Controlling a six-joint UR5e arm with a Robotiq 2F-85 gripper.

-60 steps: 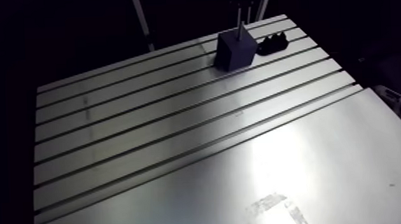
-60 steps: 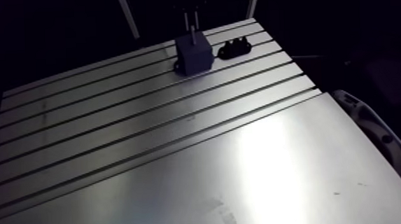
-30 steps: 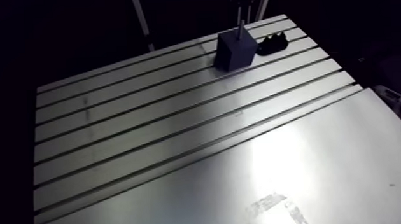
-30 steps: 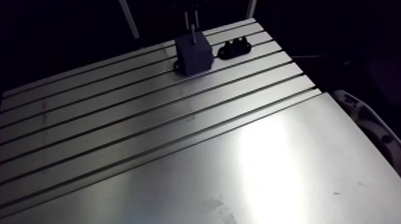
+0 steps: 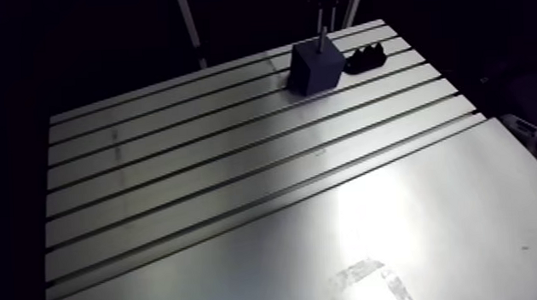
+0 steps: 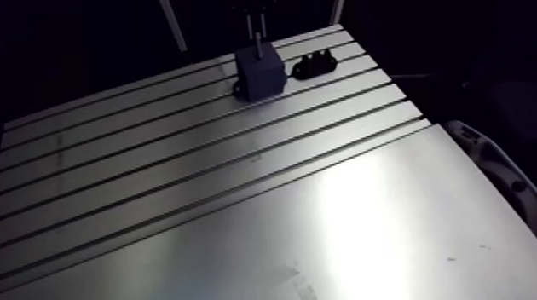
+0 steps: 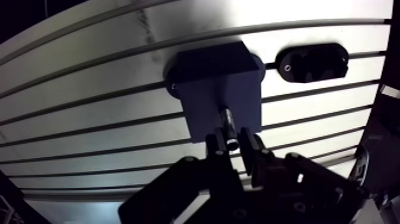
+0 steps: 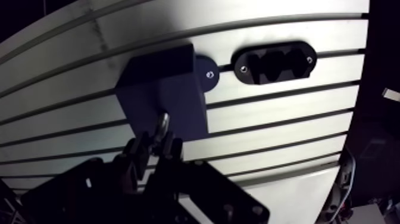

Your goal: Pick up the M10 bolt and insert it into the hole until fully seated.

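Note:
A dark blue block stands on the slotted table, near its far right corner in the arm view. The M10 bolt, a shiny metal shaft, points down at the block's top face, and its lower end is at or in the block's top. My gripper is directly above the block, shut on the bolt's upper part. The hole itself is hidden by the bolt. In the arm view the gripper shows only as thin bright lines over the block.
A black oval holder with notches is bolted to the table just beside the block, toward the table's right edge. A smooth metal plate covers the table's near part.

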